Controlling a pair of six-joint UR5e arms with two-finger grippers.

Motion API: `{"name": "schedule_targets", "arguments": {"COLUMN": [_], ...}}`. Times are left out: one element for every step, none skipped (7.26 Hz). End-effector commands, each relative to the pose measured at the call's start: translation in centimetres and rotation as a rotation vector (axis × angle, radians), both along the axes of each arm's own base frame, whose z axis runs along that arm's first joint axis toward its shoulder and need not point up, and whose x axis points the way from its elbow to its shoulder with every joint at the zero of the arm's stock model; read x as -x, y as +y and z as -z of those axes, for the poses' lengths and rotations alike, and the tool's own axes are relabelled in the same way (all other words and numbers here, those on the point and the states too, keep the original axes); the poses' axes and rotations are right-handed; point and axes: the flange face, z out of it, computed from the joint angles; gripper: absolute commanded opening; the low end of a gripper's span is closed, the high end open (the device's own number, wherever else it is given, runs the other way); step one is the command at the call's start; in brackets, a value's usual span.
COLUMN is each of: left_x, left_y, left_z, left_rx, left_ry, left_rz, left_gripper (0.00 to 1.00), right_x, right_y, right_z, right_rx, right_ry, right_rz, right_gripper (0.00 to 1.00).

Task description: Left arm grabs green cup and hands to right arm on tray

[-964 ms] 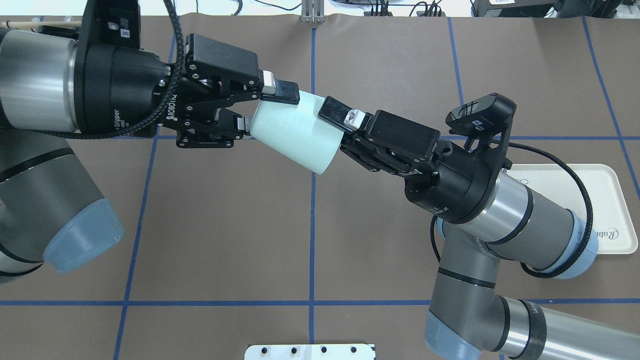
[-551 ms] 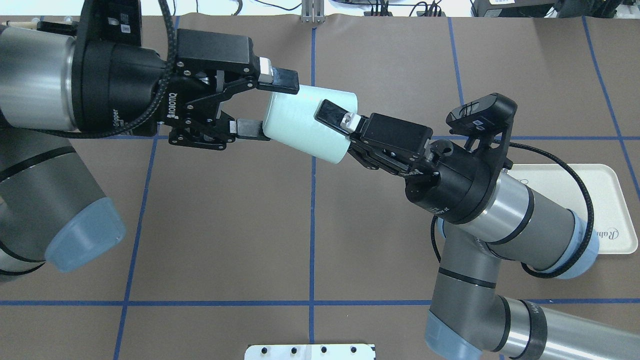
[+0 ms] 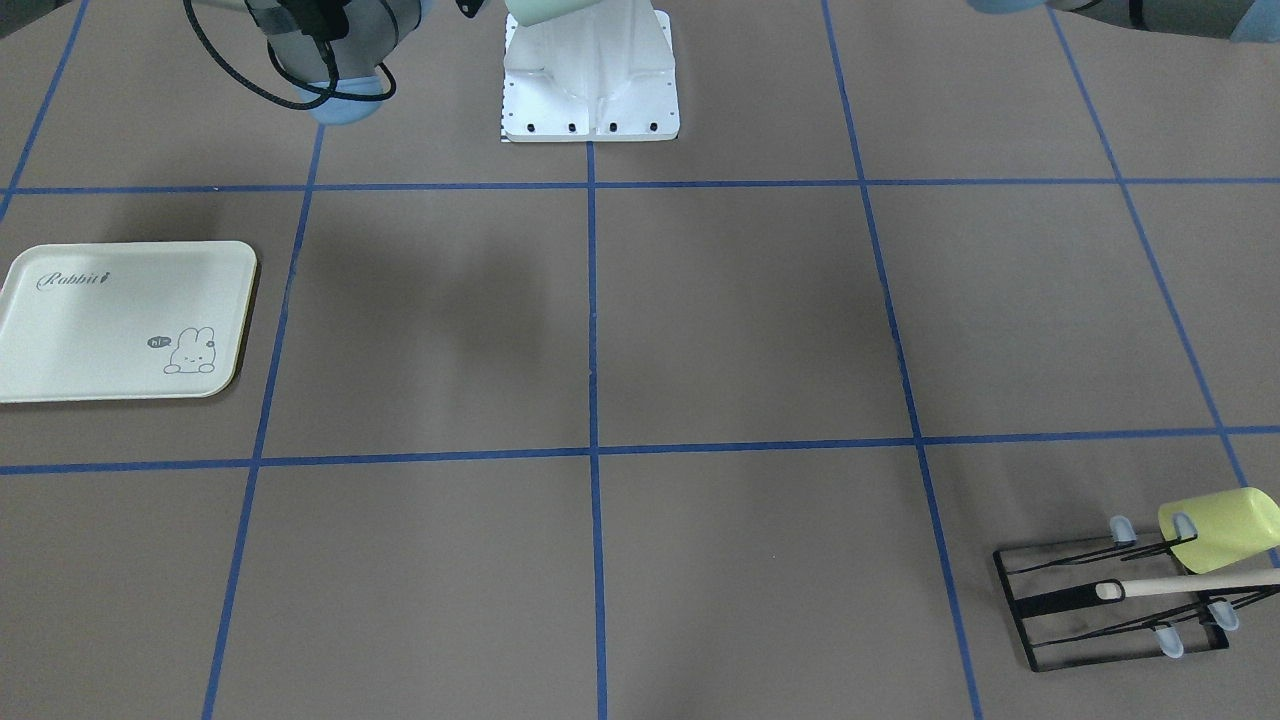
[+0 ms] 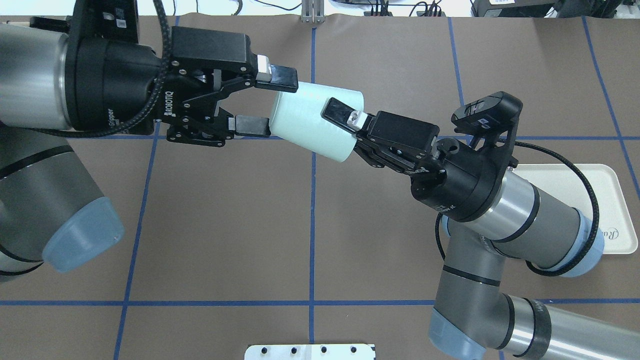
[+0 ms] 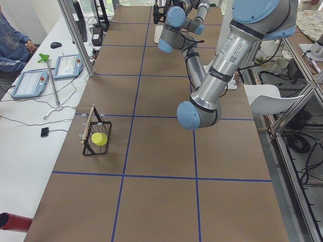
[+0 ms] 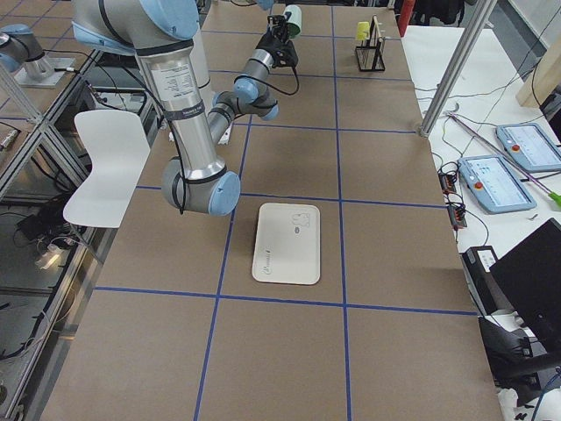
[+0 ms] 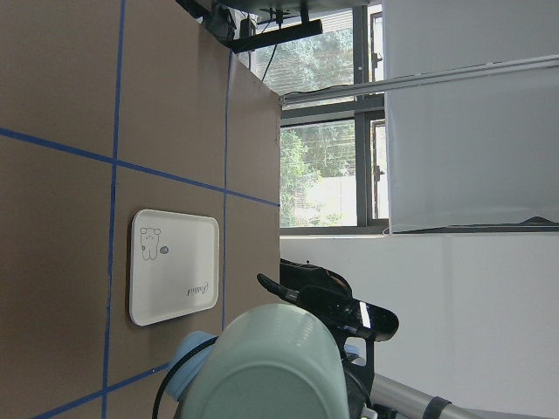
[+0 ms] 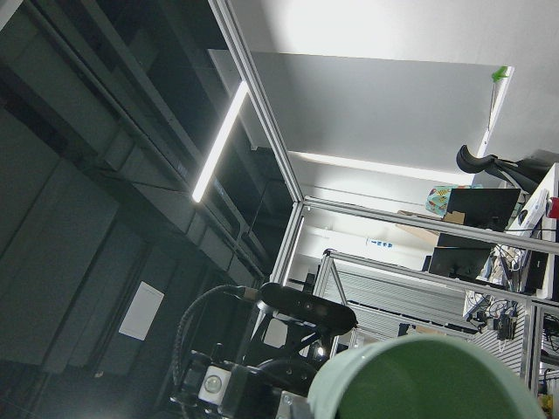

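Handover has moved on since 1 s back. The left tool (image 4: 270, 103) was pinched on the base end of the pale mint-green plastic cup (image 4: 307, 125); its fingers are now spread. The cup has shifted a bit right and far, along with the right tool (image 4: 336, 127).

Near to far:
- White bolted base plate (image 4: 310, 351) at the near edge of the brown desk (image 4: 225, 225) with its blue tape grid.
- Grey tubular right arm (image 4: 520, 220) with blue joint caps comes in from near right and reaches left and far.
- Cream-white rectangular tray (image 4: 607, 200), "Rabbit" script and bunny drawing, lies flat on the desk at right, partly under that arm.
- Right tool is clamped on the cup at the rim end. One finger lies on the outer wall; the other is hidden by the cup.
- Cup is in the air on its side, across the centre blue line in the overhead view. Rim faces the right tool, base faces the left tool, well left of the tray.
- Left tool, on the silver-grey left arm (image 4: 30, 75), has its jaws apart around the base end. The far fingertip overlaps the base edge from overhead; can't tell if it touches.
- Far left: black wire rack (image 3: 1100, 610) with a yellow-green cup (image 3: 1220, 528) upside down and a pale wooden stick (image 3: 1190, 583) across it.
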Motion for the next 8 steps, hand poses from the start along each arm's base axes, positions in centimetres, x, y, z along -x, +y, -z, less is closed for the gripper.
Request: {"name": "schedule_targets", "arguments": {"left_x": [-0.3, -0.5, -1.1, -1.8, -2.9, -3.8, -4.3, -4.6], "left_y": [-0.5, -0.7, -1.3, -2.0, -2.9, -4.0, -4.4, -5.3], "left_z": [-0.4, -0.7, -1.2, -1.8, -3.1, -5.4, -8.4, -10.9], "left_rx": [0.009, 0.015, 0.027, -0.008, 0.002, -0.013, -0.033, -0.042], "left_ry": [-0.011, -0.016, -0.030, -0.055, -0.091, -0.144, -0.204, -0.269], "left_rz": [0.006, 0.007, 0.011, 0.033, 0.040, 0.060, 0.079, 0.097], "left_gripper": [1.00, 1.00, 1.00, 1.00, 1.00, 1.00, 1.00, 1.00], "right_x": [-0.8, -0.8, -0.2, 0.7, 1.2, 1.0, -0.4, -2.3], "right_y": [-1.6, -3.2, -4.9, -6.5, -8.3, -10.4, -12.1, -14.2], "right_z": [-1.7, -2.4, -2.5, -2.9, -3.2, -3.7, -3.9, -4.2], "right_rx": [0.042, 0.087, 0.143, 0.203, 0.248, 0.270, 0.303, 0.362], "right_ry": [0.068, 0.158, 0.265, 0.395, 0.526, 0.673, 0.787, 0.925], "right_rz": [-0.024, -0.058, -0.084, -0.101, -0.109, -0.069, -0.034, -0.005], "right_gripper": [0.00, 0.00, 0.00, 0.00, 0.00, 0.00, 0.00, 0.00]}}
